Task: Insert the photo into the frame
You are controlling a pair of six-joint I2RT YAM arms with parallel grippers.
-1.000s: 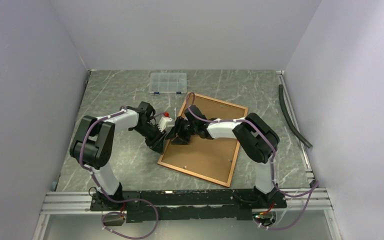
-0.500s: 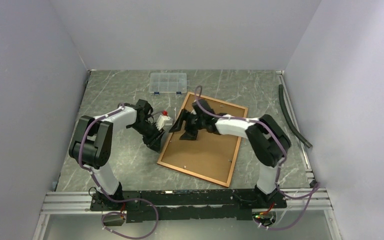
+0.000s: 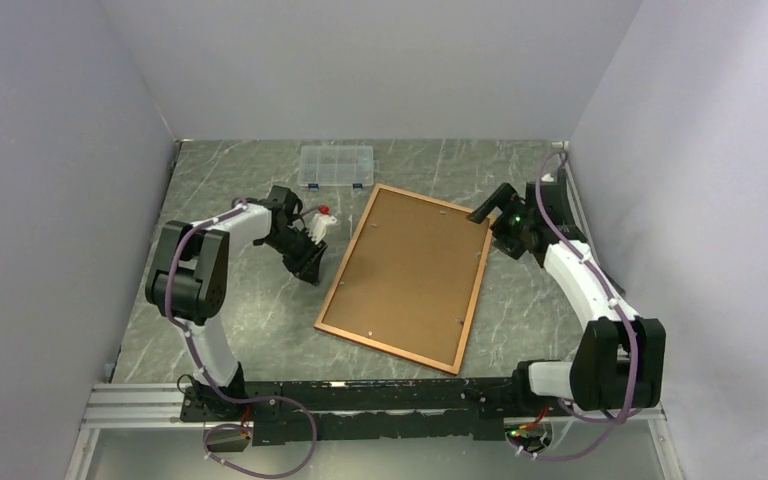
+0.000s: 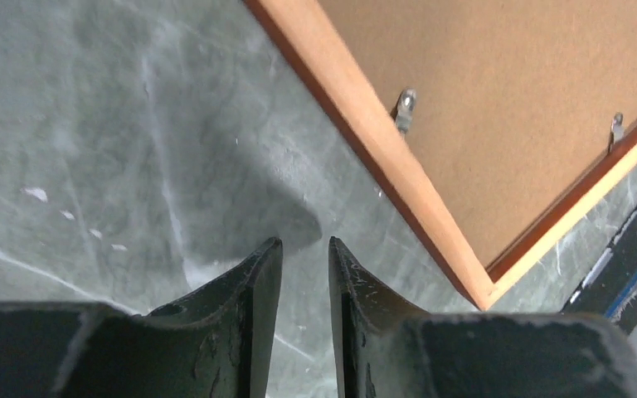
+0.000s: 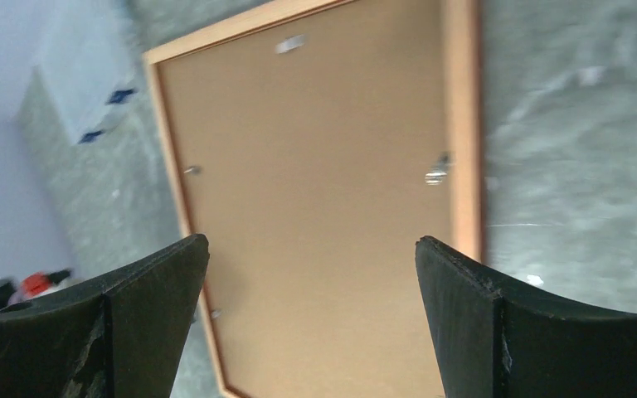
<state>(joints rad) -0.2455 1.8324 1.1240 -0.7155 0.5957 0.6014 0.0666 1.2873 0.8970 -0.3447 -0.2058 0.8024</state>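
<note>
The frame [image 3: 407,276] lay back-up; left gripper [image 4: 303,257] fingers nearly together, right gripper [image 5: 311,257] spread wide (both empty) — turn the clips gently.

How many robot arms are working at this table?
2. The left arm reaches in beside the left edge of the frame; the right arm reaches toward its far right corner. None seems hidden.

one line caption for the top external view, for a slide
Large rectangular wood-coloured frame lies back-up with its brown backing board on the grey marbled table, both grippers off it at either side.
</note>
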